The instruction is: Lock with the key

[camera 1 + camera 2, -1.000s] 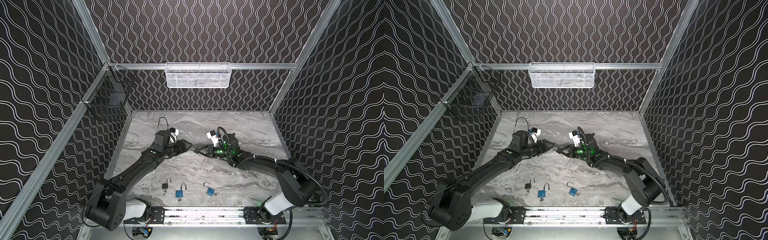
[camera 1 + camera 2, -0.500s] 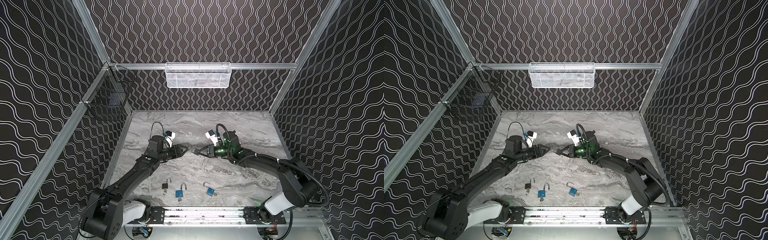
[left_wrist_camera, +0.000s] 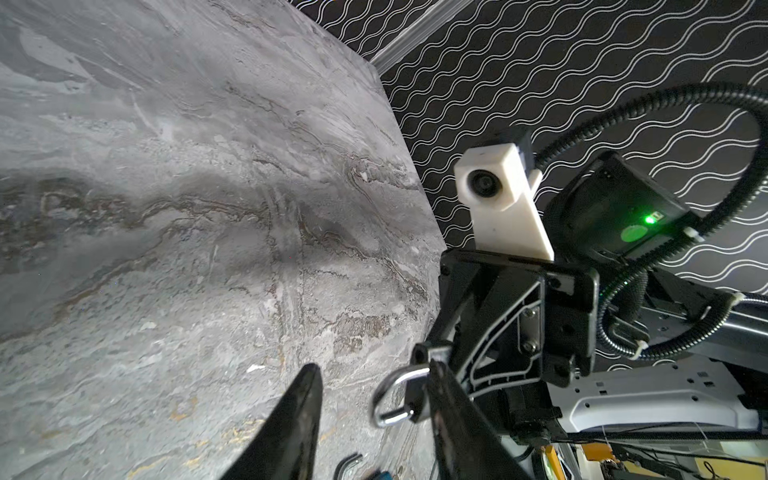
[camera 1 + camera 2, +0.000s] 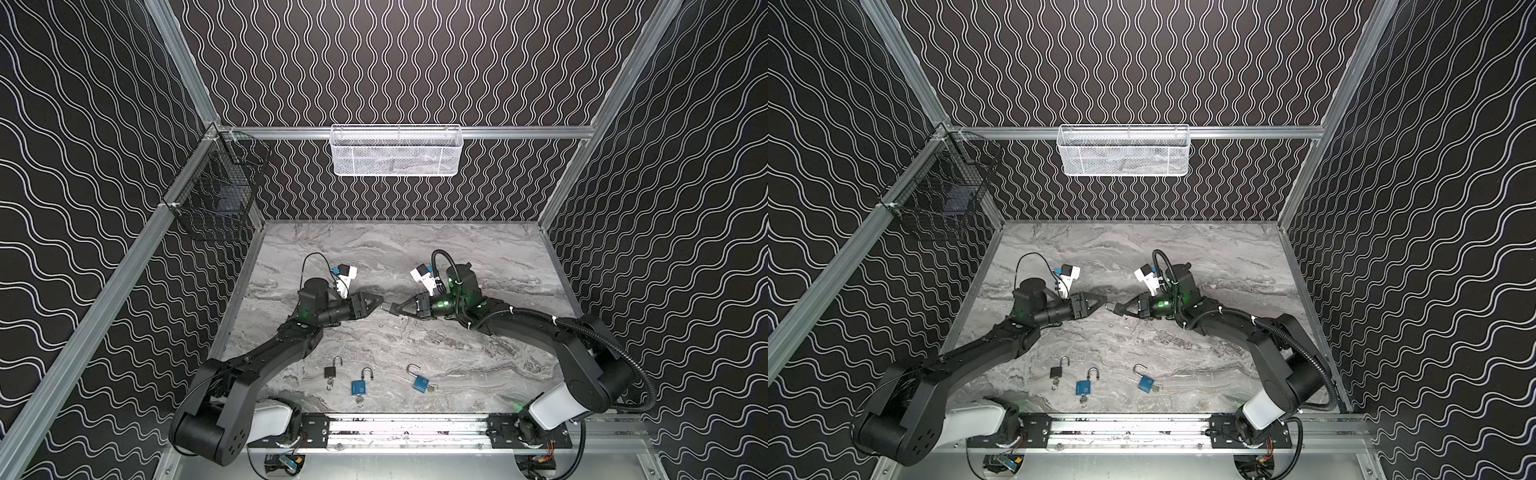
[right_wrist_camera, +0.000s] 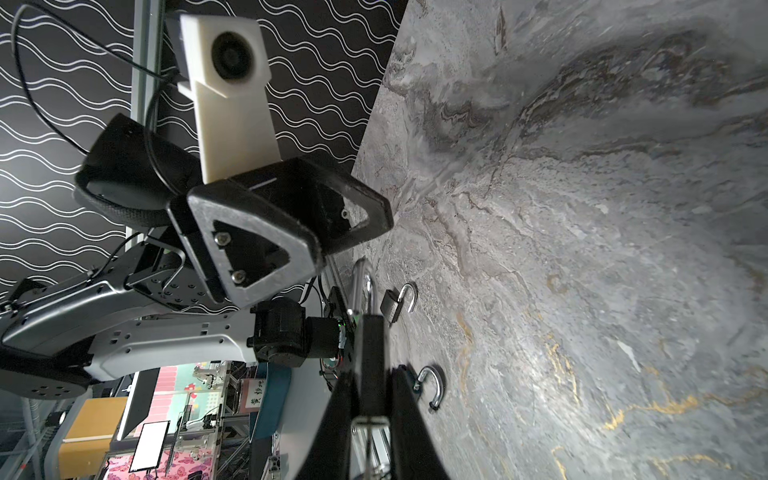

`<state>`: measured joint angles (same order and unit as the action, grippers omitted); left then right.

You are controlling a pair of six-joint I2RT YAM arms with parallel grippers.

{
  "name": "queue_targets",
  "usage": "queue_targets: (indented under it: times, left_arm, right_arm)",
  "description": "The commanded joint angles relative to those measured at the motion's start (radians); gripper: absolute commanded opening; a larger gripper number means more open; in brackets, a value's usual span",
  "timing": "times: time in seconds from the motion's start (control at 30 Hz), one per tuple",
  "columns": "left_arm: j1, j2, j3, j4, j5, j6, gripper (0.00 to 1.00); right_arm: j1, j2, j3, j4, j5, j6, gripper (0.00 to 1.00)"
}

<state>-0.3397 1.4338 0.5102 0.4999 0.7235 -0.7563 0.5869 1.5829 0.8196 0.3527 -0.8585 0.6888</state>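
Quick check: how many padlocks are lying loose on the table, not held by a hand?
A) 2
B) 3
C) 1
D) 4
B: the black padlock, the middle blue padlock and the right blue padlock lie loose near the front, while a fourth padlock is gripped in the right hand.
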Motion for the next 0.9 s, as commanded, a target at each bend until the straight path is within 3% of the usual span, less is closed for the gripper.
queue_targets:
  times: [0.0,0.6,0.87]
  left_arm:
    - [-0.005,0.007,0.012,0.037,0.018,0.020,0.43]
    - [-0.013,0.076,0.001,0.152,0.066,-0.017,0.33]
    - [-0.015,0.018,0.023,0.048,0.054,0.025,0.31]
  right_arm:
    - [-0.001,0.000,0.001,0.041,-0.023,0.004,0.00]
    - [-0.006,0.011,-0.011,0.101,-0.040,0.042,0.00]
    - [-0.009,0.025,-0.019,0.121,-0.046,0.050,0.00]
